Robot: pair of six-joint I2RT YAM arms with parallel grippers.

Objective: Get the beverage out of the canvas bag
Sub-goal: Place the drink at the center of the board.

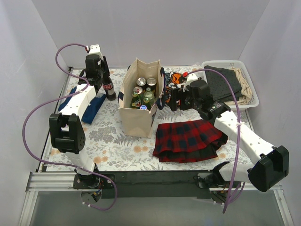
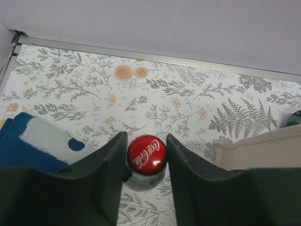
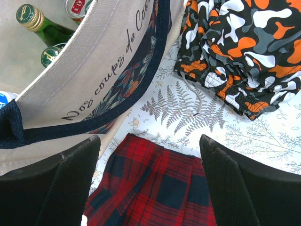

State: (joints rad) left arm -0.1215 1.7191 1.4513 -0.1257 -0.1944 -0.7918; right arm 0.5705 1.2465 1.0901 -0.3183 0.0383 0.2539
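Observation:
The cream canvas bag (image 1: 136,115) stands upright mid-table, open, holding several green bottles and cans (image 1: 143,94). A cola bottle (image 1: 109,89) with a red cap (image 2: 147,154) stands on the table left of the bag. My left gripper (image 2: 146,155) is closed around its cap from above, both fingers touching it. My right gripper (image 1: 175,99) is open and empty just right of the bag, above the table. In the right wrist view the bag's wall (image 3: 94,70) and navy strap are at the left, with green bottle tops (image 3: 35,21) inside.
A red plaid skirt (image 1: 188,139) lies in front of the right gripper. An orange camouflage cloth (image 1: 178,77) lies behind it. A white basket (image 1: 221,63) of clothes is at the back right. Blue cloth (image 1: 91,108) lies left of the cola bottle.

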